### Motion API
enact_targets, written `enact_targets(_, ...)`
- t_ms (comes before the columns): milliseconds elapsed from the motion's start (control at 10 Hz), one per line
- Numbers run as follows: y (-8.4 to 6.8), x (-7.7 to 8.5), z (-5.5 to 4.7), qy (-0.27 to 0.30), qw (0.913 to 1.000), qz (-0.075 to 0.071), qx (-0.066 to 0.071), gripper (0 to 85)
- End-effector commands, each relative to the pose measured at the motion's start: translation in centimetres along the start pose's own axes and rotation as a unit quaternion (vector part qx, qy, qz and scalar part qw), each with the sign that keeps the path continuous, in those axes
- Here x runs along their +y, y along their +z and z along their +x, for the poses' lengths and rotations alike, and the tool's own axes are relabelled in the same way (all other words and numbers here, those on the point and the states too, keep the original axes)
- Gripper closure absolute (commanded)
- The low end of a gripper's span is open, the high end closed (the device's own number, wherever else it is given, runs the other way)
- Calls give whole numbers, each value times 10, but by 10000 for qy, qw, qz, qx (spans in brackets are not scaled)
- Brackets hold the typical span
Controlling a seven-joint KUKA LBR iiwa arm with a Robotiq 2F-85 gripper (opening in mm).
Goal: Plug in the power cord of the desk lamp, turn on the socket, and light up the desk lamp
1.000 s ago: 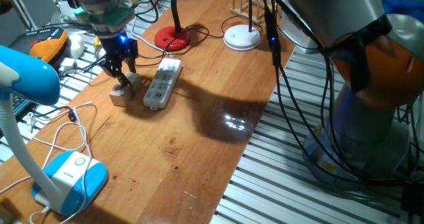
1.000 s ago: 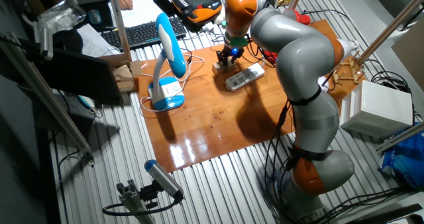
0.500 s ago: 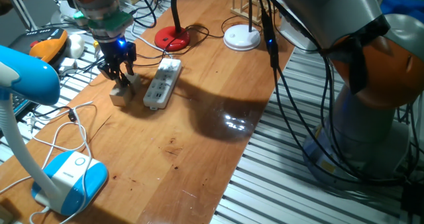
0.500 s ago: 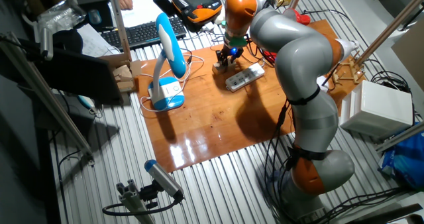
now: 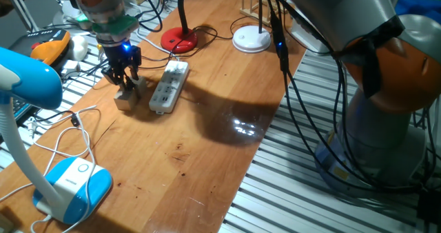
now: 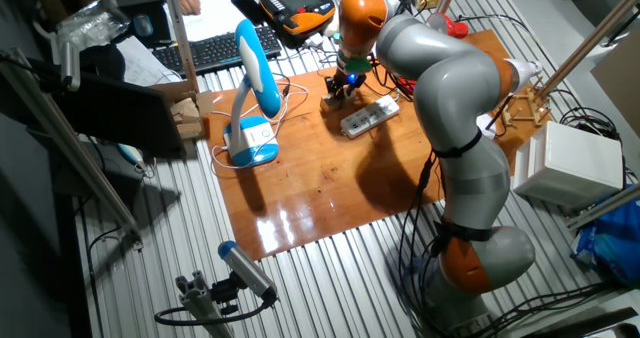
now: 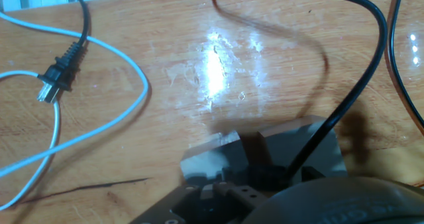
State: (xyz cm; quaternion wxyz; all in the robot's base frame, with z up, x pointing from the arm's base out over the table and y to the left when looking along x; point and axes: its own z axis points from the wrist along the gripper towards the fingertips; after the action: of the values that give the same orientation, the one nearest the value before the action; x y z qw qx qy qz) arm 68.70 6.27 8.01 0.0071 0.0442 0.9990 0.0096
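The desk lamp's red base (image 5: 179, 38) stands at the table's far side with its black stem rising out of view. Its thin black power cord (image 5: 153, 50) runs left toward my gripper (image 5: 124, 83). In the hand view the cord (image 7: 351, 91) drops into the gap between small wooden blocks (image 7: 212, 156) and its plug is hidden under my hand. My gripper (image 6: 346, 86) sits low over these blocks (image 5: 127, 98), fingers around the gap. They are part open. The white socket strip (image 5: 169, 87) lies just right of the blocks, also in the other fixed view (image 6: 368, 115).
A loose black plug (image 7: 58, 70) lies beside a looping white cable (image 7: 126, 65). A blue-and-white lamp (image 5: 69, 185) stands at the near left corner. A white disc lamp base (image 5: 251, 38) stands at the far right. Clutter and cables sit off the table's left edge.
My gripper has shifted slightly left and lower over the wooden blocks. The blocks, socket strip and lamp have not moved.
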Motion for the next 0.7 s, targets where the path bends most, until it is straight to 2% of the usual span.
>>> enact_targets(0,1,0,0,0,10000,-7,5,340)
enact_targets(600,2,-1,-1,16,10000,-41,-23,340)
